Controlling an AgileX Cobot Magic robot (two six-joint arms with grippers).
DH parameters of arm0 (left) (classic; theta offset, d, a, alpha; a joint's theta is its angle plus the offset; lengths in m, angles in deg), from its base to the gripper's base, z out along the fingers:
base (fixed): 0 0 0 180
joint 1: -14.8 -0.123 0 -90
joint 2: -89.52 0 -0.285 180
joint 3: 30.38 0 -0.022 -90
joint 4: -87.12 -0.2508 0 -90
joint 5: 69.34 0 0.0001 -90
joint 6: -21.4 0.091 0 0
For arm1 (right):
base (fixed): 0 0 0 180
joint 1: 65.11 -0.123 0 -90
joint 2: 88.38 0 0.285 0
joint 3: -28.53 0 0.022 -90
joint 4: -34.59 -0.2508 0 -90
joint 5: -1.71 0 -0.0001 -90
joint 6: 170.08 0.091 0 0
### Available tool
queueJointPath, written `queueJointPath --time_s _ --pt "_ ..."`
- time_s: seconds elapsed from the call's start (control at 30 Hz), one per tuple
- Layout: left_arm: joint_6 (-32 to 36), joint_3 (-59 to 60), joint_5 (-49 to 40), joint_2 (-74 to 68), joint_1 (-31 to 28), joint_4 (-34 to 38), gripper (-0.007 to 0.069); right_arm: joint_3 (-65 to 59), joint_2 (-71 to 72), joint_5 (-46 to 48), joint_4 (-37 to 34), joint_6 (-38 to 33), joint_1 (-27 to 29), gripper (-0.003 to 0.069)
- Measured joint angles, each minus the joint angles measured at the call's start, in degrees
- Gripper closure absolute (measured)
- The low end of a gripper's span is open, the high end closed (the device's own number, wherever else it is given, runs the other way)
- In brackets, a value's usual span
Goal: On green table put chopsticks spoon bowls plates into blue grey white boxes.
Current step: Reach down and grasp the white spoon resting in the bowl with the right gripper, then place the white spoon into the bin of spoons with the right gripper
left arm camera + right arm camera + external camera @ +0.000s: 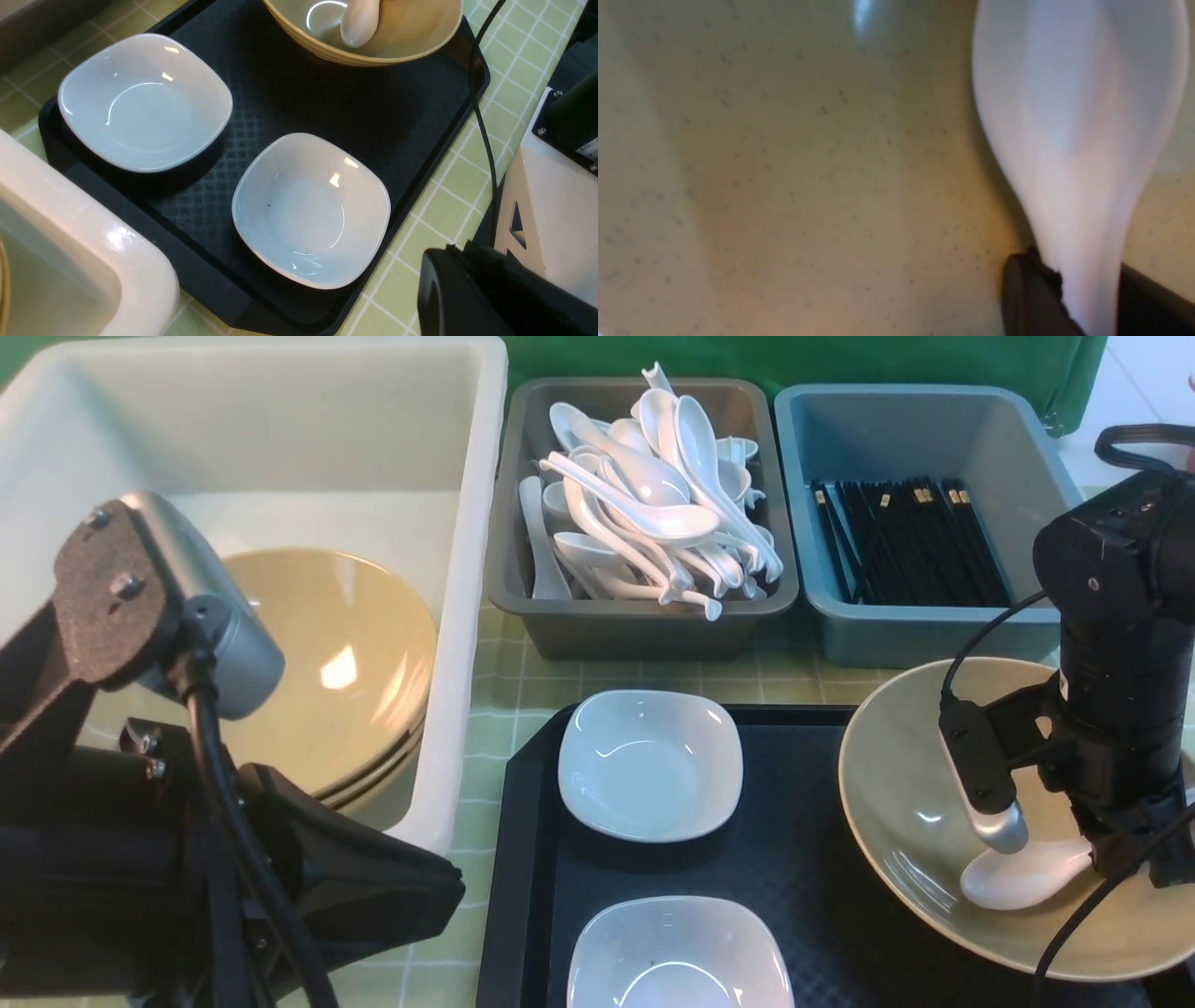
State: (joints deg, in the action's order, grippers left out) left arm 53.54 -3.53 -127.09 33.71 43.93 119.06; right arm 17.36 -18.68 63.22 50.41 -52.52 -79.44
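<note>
Writing: one small sticker (589, 150) on a dark robot part, too tiny to read.

Edges & room: the black tray (812, 859) lies on the green worktop (523, 691), w/ a thin strip of green btw it and the boxes behind. The big white box (467, 616) stands on the left, its rim just beside the tray's left edge. The grey box (635, 630) is at the back in the middle. The blue box (924, 635) is close on its right.

The far plate (651, 765) and the near plate (679, 957) sit on the tray's left part, apart from each other. Bare tray shows btw them and the tan bowl (896, 775) on the right part. Stacked bowls (345, 672) fill the near part of the white box, and its far part is bare. The grey box is heaped w/ white spoons (653, 513). The chopsticks (910, 541) lie in the blue box, w/ bare floor on its right side.

Spoon & end effectors: the spoon (1022, 877) is low in the tan bowl, on its near side, scoop to the left. The R end effector (1087, 298) is down inside that bowl, right at the handle. Its black fingers (1029, 298) press the handle from both sides, so it is closed on the spoon.

The L end effector (448, 280) hangs just beside the tray's left edge, closed, w/ nothing in it.
</note>
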Motion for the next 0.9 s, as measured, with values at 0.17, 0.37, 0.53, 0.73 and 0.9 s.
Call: queueJointPath --time_s 0.17,0.37,0.53,0.73,0.9 --pt "0.0 0.0 1.4 0.0 0.0 -0.2 0.0626 4.5 1.7 1.1 -6.1 -0.5 0.0 0.0512" --pt "0.0 0.0 4.2 0.0 0.0 -0.3 0.0626 19.2 2.0 4.6 -24.3 3.0 0.0 0.0512" --pt "0.0 0.0 5.1 0.0 0.0 -0.4 0.0626 32.1 -0.1 -2.5 -42.3 5.4 0.0 0.0512" --pt "0.0 0.0 5.6 0.0 0.0 -0.4 0.0626 43.7 -9.7 -19.4 -66.2 5.3 0.0 0.0512" --pt "0.0 0.0 5.6 0.0 0.0 -0.5 0.0626 51.5 -20.4 -23.5 -70.0 6.9 0.0 0.0512"
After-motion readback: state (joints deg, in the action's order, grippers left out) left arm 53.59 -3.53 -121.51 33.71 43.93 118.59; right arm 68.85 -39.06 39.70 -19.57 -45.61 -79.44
